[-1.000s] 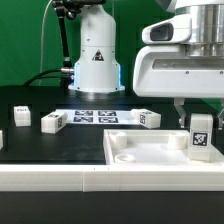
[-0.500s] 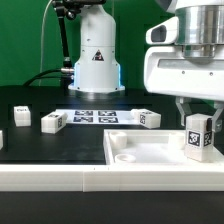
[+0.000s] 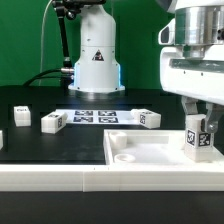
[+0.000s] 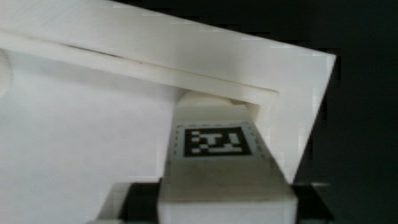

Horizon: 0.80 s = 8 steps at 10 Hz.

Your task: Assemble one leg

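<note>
My gripper (image 3: 198,113) is shut on a leg (image 3: 198,139), a small white upright block with a black-and-white tag. I hold it over the corner of the wide white panel (image 3: 150,152) at the exterior view's right. In the wrist view the leg (image 4: 221,150) runs out from between the dark fingers (image 4: 143,192), its far end close to the panel (image 4: 160,60) near its raised rim. I cannot tell whether leg and panel touch.
The marker board (image 3: 96,117) lies at mid-table. Loose legs lie around it: one (image 3: 52,121) left of it, one (image 3: 148,118) right of it, one (image 3: 20,114) further left. The robot's white base (image 3: 96,58) stands behind.
The gripper and the leg in it have turned on the spot; the leg's tagged face has turned a good way. The other parts have not moved.
</note>
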Motion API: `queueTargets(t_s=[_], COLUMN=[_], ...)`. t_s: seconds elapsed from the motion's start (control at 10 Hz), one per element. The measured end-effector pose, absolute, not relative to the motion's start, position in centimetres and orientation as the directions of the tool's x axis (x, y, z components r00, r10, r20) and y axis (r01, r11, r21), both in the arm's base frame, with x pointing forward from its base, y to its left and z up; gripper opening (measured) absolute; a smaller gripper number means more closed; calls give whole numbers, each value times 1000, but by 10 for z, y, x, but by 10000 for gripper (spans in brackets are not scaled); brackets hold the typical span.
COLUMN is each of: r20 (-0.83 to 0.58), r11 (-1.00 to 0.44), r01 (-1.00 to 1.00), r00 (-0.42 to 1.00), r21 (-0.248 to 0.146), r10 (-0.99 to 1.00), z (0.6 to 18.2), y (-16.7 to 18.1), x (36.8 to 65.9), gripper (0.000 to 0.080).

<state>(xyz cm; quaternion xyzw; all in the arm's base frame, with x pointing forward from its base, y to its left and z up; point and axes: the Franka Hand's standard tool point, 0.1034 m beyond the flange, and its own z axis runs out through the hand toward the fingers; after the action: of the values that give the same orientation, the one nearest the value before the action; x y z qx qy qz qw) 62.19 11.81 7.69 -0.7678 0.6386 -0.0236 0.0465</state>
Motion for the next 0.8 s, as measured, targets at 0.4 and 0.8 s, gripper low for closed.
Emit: queueTargets(t_s=[0.4, 0.8], r20=[-17, 16], r11=[-267, -684], r01=[-958, -725], r00=[270, 685], r21=[-104, -79], r10=[-963, -728], z=[77, 78], y=[118, 117], x=[622, 622], gripper=[621, 649])
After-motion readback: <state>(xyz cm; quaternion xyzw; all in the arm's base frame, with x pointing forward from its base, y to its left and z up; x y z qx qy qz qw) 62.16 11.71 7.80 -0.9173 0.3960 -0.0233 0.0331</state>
